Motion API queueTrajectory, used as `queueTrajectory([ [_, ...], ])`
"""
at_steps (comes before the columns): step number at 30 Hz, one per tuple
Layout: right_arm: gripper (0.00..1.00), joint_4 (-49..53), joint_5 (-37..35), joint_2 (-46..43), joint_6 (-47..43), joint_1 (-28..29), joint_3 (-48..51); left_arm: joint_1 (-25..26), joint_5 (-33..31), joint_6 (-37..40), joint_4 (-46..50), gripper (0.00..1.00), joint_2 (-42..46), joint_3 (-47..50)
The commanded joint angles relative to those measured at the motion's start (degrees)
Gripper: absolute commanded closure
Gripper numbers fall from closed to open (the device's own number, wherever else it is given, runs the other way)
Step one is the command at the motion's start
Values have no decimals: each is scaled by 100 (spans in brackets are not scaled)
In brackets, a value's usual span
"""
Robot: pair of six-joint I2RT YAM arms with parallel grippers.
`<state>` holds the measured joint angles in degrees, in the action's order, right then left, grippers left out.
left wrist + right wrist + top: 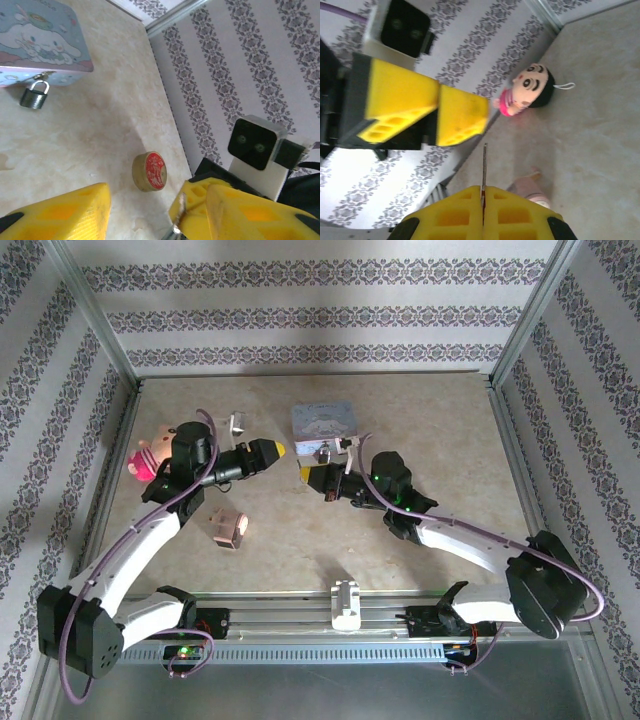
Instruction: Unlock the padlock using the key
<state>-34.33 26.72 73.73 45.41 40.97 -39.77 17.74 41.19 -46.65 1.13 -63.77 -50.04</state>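
1 padlock, 1 key, 1 tin.

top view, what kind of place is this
Probably a robot test cell, not a home: a metal frame post and wallpapered panels box in a beige tabletop, with two arms mounted on a rail.

The small grey padlock hangs closed from the tin's clasp. The thin silvery key stands edge-on. It is pinched in the right gripper.
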Motion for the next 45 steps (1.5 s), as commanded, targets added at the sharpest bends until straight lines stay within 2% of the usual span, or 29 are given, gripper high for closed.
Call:
queueTrajectory([
  [1,100,-479,365,-213,374,-79,166,152,389,-101,-684,47,-143,-59],
  [5,100,-564,400,-345,506,-132,304,211,409,-235,-1032,46,-209,-31],
  [7,100,-638,362,-392,575,-133,388,215,350,-222,-1062,40,-228,-63],
  [9,100,-678,322,-429,618,-149,466,224,225,-190,-1057,27,-255,-92],
  [12,100,-740,226,-492,673,-165,627,230,-71,-95,-911,0,-341,-177],
  [15,100,-725,132,-543,779,-243,784,246,-554,10,-697,1,-480,-255],
  [20,100,-608,99,-718,1143,-644,1174,403,-1722,222,-217,1,-800,-445],
  [26,100,-83,-91,-1338,1184,-1182,1754,1054,-3389,808,898,1,-1667,-1214],
  [31,100,872,-404,-2077,1065,-1539,2157,1624,-4421,1093,1616,2,-2923,-2199],
  [35,100,1560,-574,-2616,1032,-1751,2312,1863,-4880,1193,2099,7,-3994,-3079],
  [39,100,2194,-705,-3153,959,-1944,2429,1947,-4989,1255,2389,12,-4911,-3819],
  [42,100,2448,-773,-3482,1004,-2112,2559,2054,-5185,1386,2453,18,-5395,-4242],
  [45,100,2543,-806,-3695,1040,-2220,2670,2150,-5567,1538,2570,20,-5800,-4599],
])
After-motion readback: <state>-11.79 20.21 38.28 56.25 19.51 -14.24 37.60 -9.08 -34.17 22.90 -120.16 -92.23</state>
